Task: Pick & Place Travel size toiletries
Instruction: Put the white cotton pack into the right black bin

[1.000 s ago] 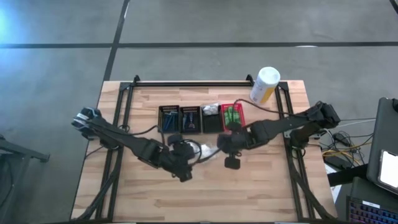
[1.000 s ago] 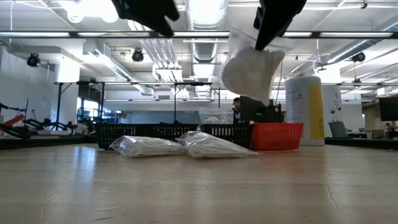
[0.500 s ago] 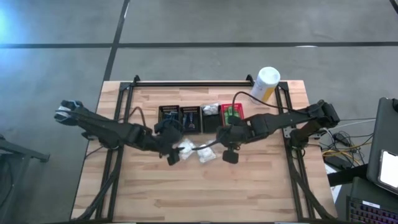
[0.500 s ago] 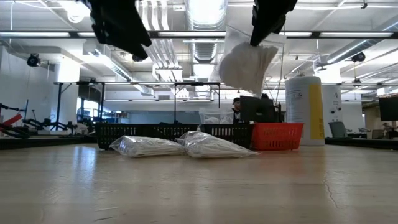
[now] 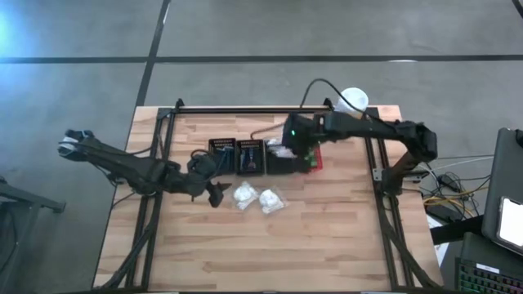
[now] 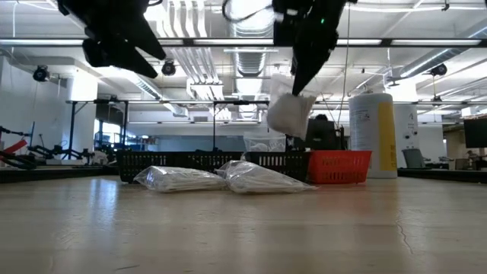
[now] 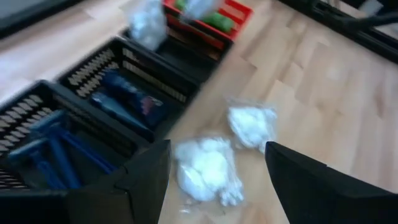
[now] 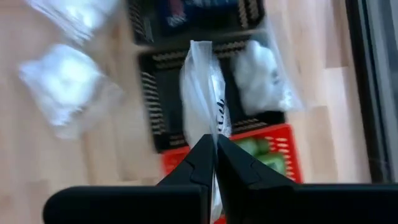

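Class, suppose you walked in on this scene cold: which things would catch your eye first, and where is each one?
First, the right gripper, shut on a white bagged bundle that hangs in the air over the black basket already holding one such bundle. Next, two more white bundles lying loose on the wooden table in front of the basket row, with the left gripper open just beside them. The tall white-and-yellow canister stands at the far right corner.

Four white bundles (image 5: pixel 243 194): two on the desk (image 5: pixel 327 245), one held aloft, one in a basket. Four baskets (image 5: pixel 222 155): three black, one red. One canister (image 5: pixel 353 100).
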Robot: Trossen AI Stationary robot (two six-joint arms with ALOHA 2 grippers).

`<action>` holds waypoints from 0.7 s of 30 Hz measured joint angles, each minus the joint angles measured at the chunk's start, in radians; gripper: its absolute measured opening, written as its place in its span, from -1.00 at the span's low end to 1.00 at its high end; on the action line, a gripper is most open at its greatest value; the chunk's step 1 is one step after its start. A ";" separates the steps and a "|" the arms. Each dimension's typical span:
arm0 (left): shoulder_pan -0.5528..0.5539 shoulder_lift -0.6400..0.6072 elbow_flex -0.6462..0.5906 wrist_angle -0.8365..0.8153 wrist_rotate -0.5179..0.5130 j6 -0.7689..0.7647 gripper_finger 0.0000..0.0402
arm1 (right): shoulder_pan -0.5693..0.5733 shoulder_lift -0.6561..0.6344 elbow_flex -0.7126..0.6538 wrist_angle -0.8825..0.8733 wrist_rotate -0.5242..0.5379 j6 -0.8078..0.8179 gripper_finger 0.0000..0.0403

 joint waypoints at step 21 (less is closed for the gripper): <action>0.002 -0.006 -0.013 0.000 -0.103 -0.180 0.31 | -0.184 0.456 0.422 -0.248 -0.190 -0.317 -0.96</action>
